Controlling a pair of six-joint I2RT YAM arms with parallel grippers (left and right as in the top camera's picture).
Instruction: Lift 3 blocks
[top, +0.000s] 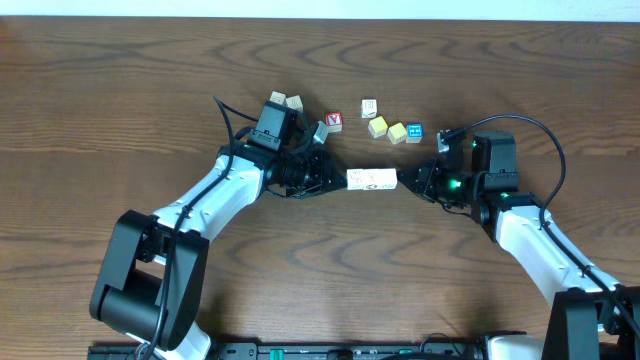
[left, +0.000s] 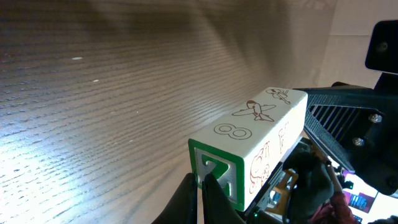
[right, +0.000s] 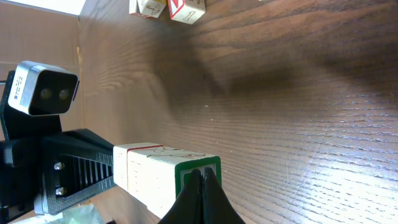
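Three whitish-cream cube blocks (top: 371, 179) in a row, clamped endwise between left gripper (top: 340, 181) and right gripper (top: 404, 183), each with jaws pressed together. Row probably clear of the brown wooden table (top: 100, 100). Loose yellow, blue and red-lettered cubes (top: 397, 131) sit near, behind it.

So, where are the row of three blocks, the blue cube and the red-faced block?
row of three blocks (top: 372, 179): overhead view, middle block's top.
blue cube (top: 414, 132): overhead view, top face.
red-faced block (top: 334, 120): overhead view, top face.

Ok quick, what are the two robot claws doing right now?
Left gripper: closed, pressing one end of the row of blocks.
Right gripper: closed, pressing the other end.
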